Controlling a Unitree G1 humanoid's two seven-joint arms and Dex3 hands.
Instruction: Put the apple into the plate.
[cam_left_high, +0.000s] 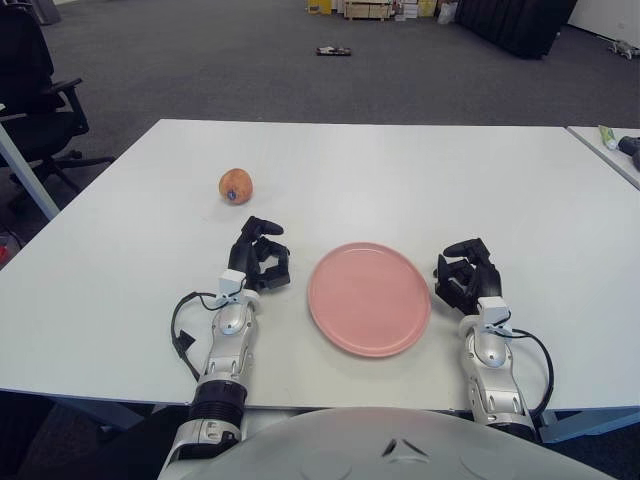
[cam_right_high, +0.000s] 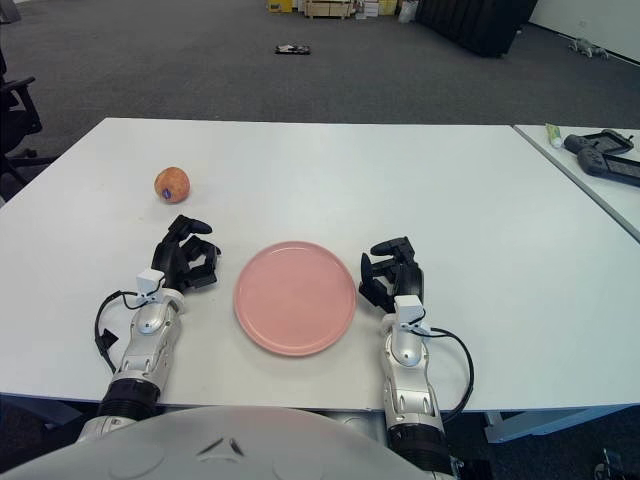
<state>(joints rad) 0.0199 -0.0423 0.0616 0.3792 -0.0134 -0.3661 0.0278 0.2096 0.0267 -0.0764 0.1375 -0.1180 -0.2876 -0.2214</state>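
Worktop (cam_left_high: 420, 170): A white worktop carried every task item. Its broad bare surface left open travel between the items.
Plate (cam_left_high: 369, 298): The pink plate lay flat near the front edge of the worktop, centred before the robot. It held nothing. This position served as the landmark for all entries below and put the target within reach of both hands.
Left hand (cam_left_high: 259, 256): The left hand rested on the worktop just beside the left rim of the plate, not touching it. Its fingers were loosely curled and gripped nothing. It lay between the plate and the apple, so it was judged the better-placed hand for the pick.
Right hand (cam_left_high: 468, 277): The right hand rested just beside the right rim of the plate, fingers likewise loosely curled and empty. It appeared parked, being on the side away from the apple.
Apple (cam_left_high: 236, 185): The apple sat on the worktop behind and to the left of the plate, well apart from it and clear of both hands. It rested on its side with a dark spot facing the camera.
Task status: Judged not yet begun; the apple remained ungrasped and outside the plate.
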